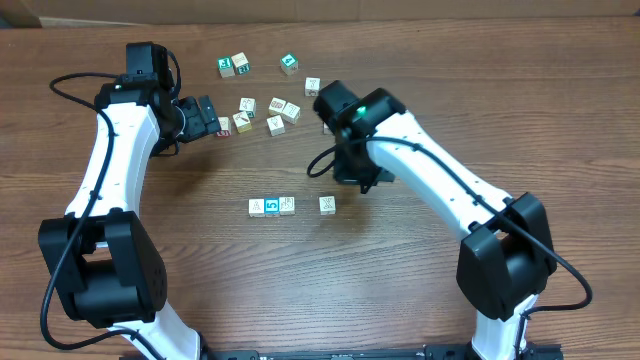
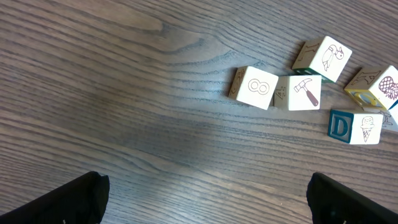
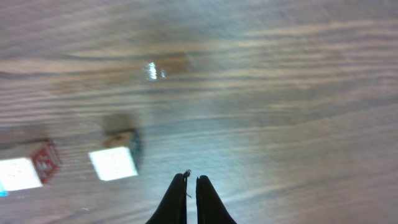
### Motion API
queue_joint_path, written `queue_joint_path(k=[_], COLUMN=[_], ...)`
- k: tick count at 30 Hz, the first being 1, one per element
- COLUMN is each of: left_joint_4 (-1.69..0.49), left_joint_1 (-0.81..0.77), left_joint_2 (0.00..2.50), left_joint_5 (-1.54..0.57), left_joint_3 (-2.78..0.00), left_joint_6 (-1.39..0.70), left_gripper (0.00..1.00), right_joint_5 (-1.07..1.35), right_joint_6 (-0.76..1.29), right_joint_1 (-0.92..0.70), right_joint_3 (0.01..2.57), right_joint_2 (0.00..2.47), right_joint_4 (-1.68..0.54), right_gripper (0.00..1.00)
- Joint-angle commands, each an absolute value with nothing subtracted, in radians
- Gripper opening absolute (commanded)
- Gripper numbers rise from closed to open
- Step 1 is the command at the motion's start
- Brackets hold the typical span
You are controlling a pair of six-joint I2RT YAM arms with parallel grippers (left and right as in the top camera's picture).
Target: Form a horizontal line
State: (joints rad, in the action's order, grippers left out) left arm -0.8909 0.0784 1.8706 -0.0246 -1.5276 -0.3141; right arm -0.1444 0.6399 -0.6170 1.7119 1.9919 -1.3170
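Open tabletop (image 1: 330, 280) near row of cubes (image 1: 272, 206); loose cubes (image 1: 268, 110) clutter far side.

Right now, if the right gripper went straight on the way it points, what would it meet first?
Only bare table, as far as the right wrist view shows. The shut right gripper points at open wood, and the nearest whitish cube lies left of that line. Depth is unclear.
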Motion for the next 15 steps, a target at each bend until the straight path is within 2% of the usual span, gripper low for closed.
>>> queue_joint_path(k=[1, 6, 15], left_joint_4=[-0.888, -0.889, -0.889], left_joint_1=[0.065, 0.065, 0.065], left_joint_2=[1.877, 1.877, 1.877], left_joint_5=[-0.019, -0.019, -0.019], left_joint_3=[-1.537, -1.537, -1.537], left_joint_6=[-0.314, -0.314, -0.314], left_gripper=[1.00, 1.00, 1.00], right_joint_5=[-0.198, -0.189, -0.107], right_joint_6=[0.682, 0.681, 0.681], right_joint_1=[-0.658, -0.657, -0.646], right_joint_3=[1.624, 1.507, 1.446], right_joint_2=[2.000, 2.000, 2.003], right_joint_4=[-1.220, -1.087, -1.044], right_gripper=[0.04, 0.04, 0.04])
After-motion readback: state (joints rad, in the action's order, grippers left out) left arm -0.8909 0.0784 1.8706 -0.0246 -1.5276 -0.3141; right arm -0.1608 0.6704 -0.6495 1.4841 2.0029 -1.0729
